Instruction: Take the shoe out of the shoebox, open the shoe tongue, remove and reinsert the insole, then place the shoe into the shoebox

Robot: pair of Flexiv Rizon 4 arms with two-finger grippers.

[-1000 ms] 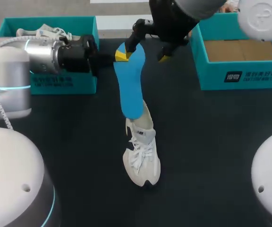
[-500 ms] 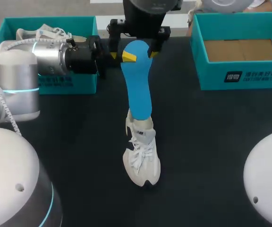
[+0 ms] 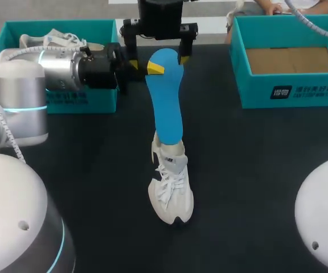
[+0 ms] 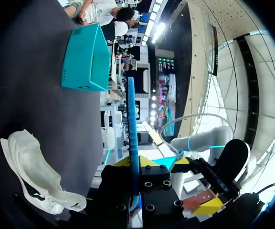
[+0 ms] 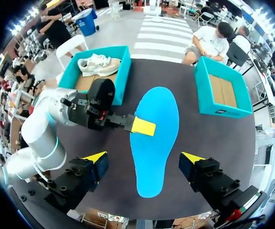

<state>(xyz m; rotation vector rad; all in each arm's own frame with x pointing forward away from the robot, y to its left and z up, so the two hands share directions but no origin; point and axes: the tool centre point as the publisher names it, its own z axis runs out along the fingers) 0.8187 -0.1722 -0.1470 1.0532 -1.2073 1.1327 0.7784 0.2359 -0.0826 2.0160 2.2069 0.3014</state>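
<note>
A blue insole [image 3: 167, 108] is held about level, high over the table and clear of a cream shoe [image 3: 171, 187] that rests on the black table. My left gripper [image 3: 152, 67] is shut on the insole's far end, one yellow tip flat on its face. In the left wrist view the insole [image 4: 132, 119] shows edge-on between that gripper's [image 4: 135, 162] tips, with the shoe [image 4: 32, 171] beside it. My right gripper [image 5: 143, 157] is open, its fingers standing either side of the insole [image 5: 154, 143] without touching it. In the head view it [image 3: 157, 60] hangs over the insole's top.
A teal shoebox [image 3: 16, 28] at the back left holds another pale shoe [image 3: 53, 38]; my left arm lies in front of it. A second teal box [image 3: 292, 91] at the back right shows only its cardboard floor.
My right gripper has shifted slightly and turned, and now straddles the insole's top. The insole's far end has shifted slightly right with the left gripper. The shoe has stayed put.
</note>
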